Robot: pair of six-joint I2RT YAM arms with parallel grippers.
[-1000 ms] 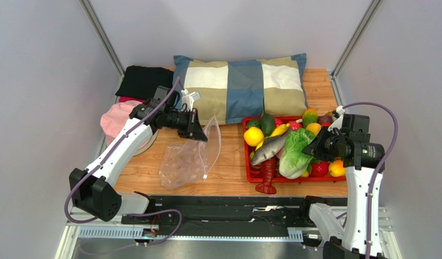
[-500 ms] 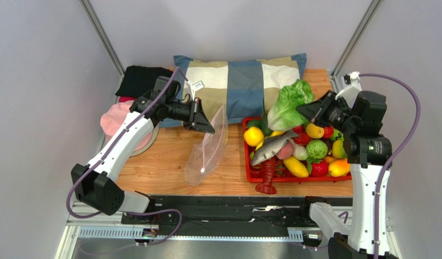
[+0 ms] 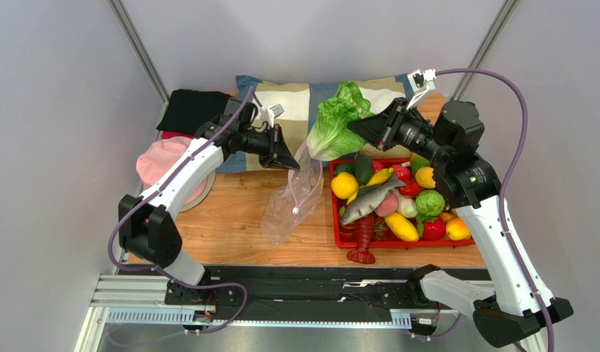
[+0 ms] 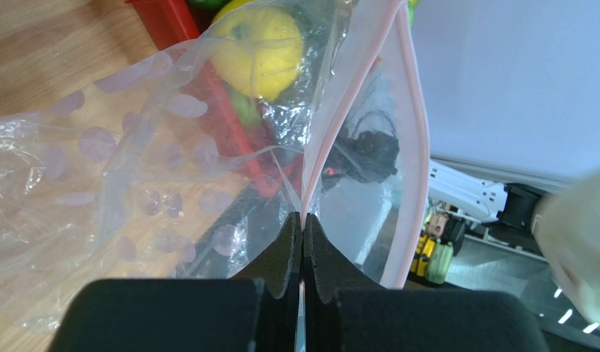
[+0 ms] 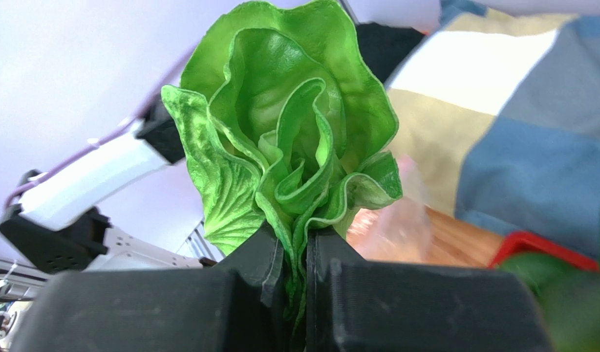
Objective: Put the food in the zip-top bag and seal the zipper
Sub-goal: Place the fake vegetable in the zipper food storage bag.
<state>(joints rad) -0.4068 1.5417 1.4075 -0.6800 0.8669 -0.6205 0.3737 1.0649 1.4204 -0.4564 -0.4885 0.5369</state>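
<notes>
Body check. My left arm [image 3: 182, 180] and right arm [image 3: 501, 235]: white link shells, black joint housings. A mauve-grey cable [image 3: 113, 238] loops outside the left one at lower left. A matching cable [image 3: 513, 88] arcs at upper right. Small white bracket [image 3: 425, 77] on the right wrist. Left gripper [image 4: 303, 220] and right gripper [image 5: 295, 253]: matte black moulded fingers, tapered tips.

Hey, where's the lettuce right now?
In the top view, the lettuce hangs mid-air in the right gripper, in front of the checked pillow, just above and right of the plastic bag's raised mouth.
</notes>
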